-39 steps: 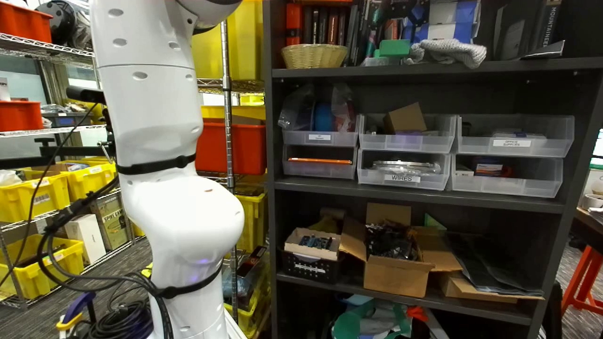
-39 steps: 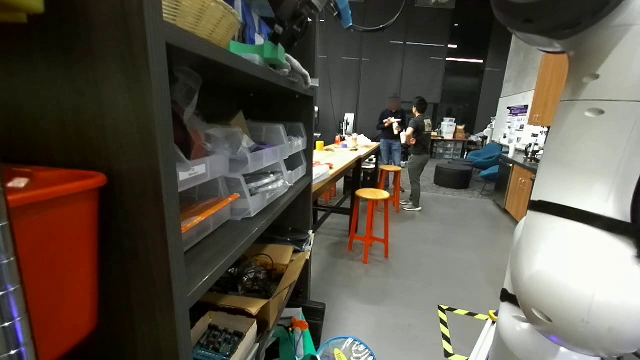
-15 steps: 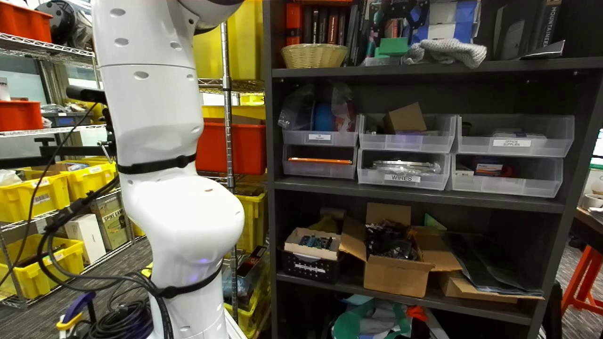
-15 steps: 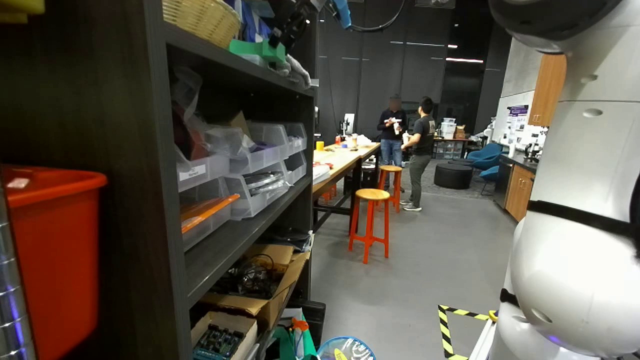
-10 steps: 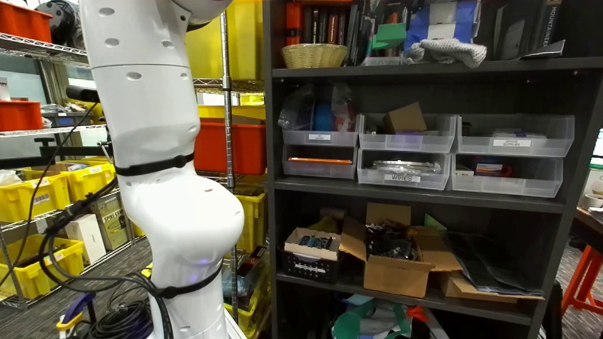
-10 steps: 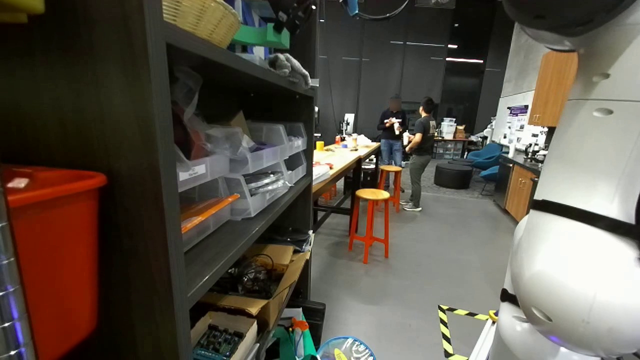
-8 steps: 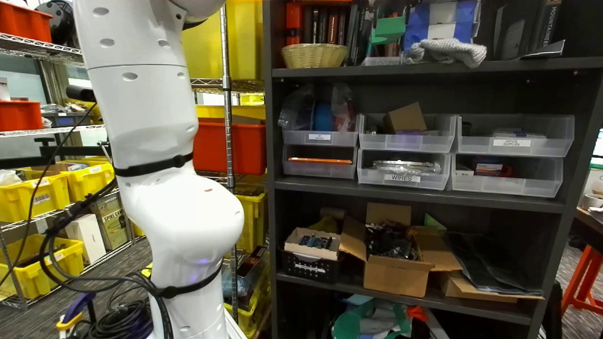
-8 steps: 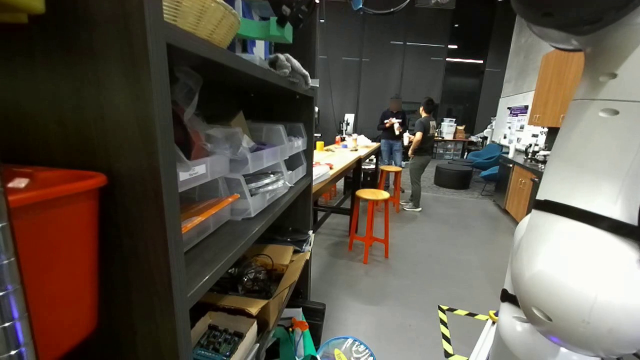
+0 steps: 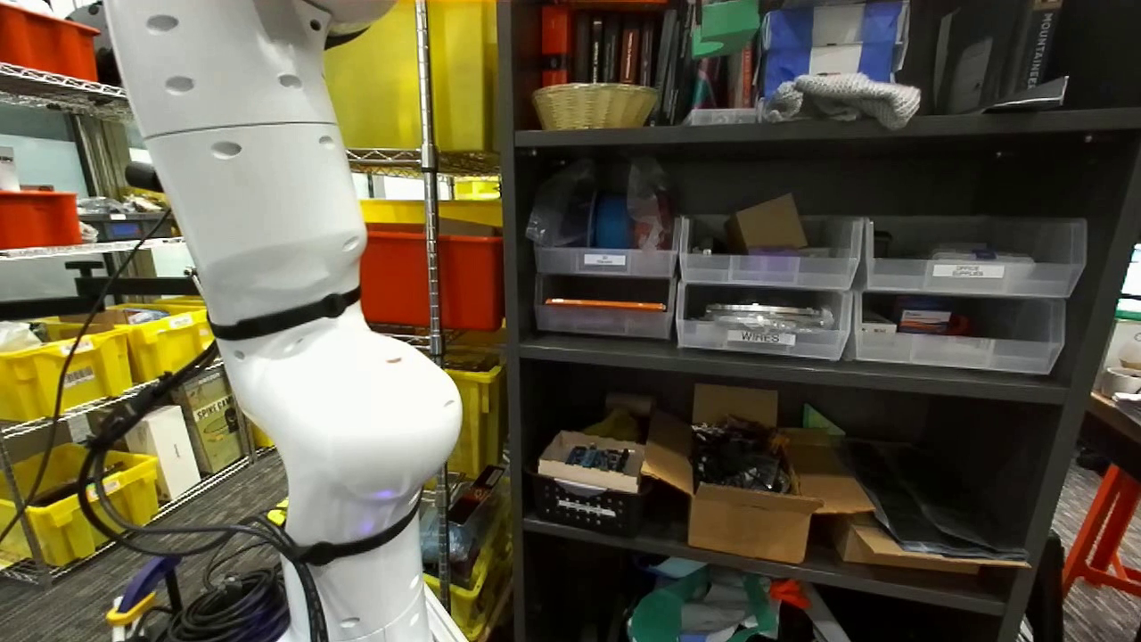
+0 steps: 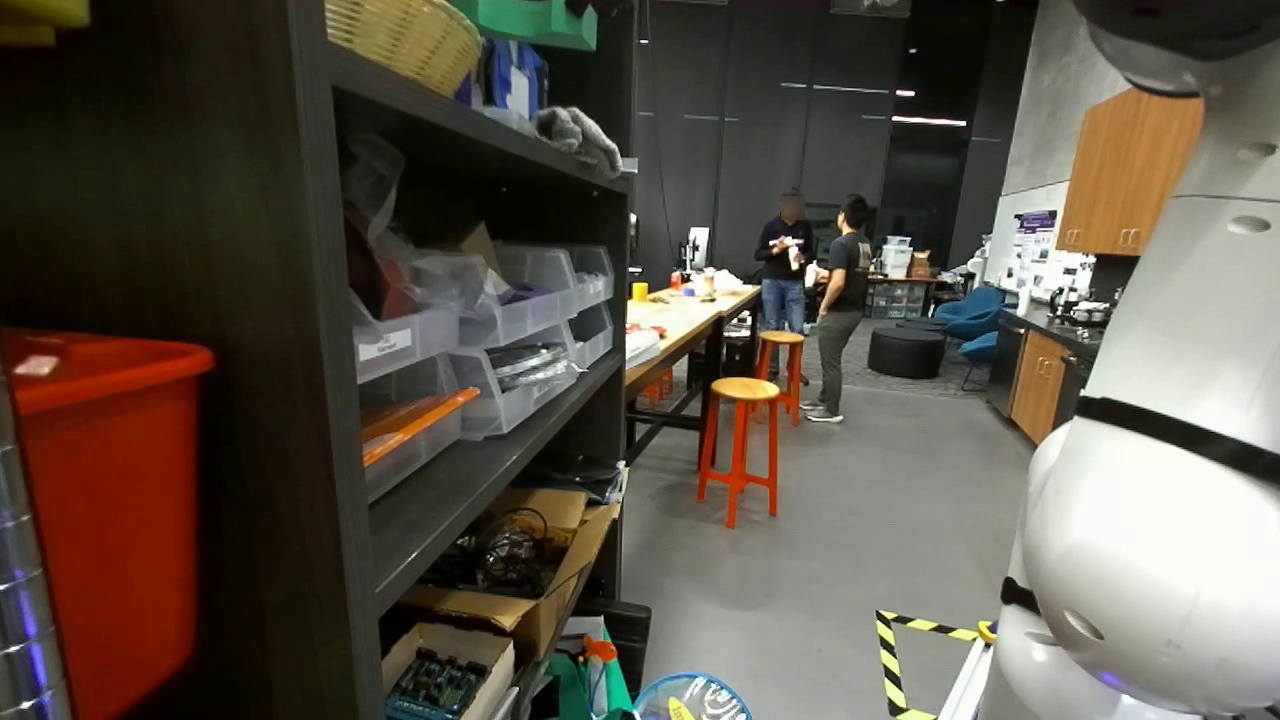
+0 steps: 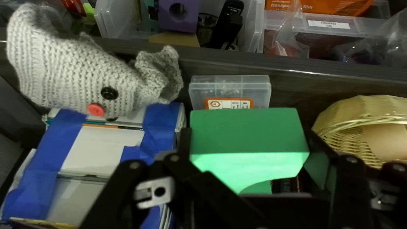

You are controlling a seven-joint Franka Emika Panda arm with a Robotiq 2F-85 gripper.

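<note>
Held aloft: a black pincer (image 11: 249,138) grips a green block (image 9: 731,25) at the upper level of a dark bookcase (image 9: 802,368).

The pincer stands parted only by the block's width, clasping it from opposite sides; in both exterior views the block hangs above a clear plastic case (image 9: 722,117), not touching it. A grey knitted toy (image 11: 76,73) lies to one side, a wicker basket (image 11: 356,116) to the other. The step in hand looks like a lift or carry; the next move would seem to call for a steady hold and a path clear of the basket and the upright books (image 9: 628,49) beyond.
</note>
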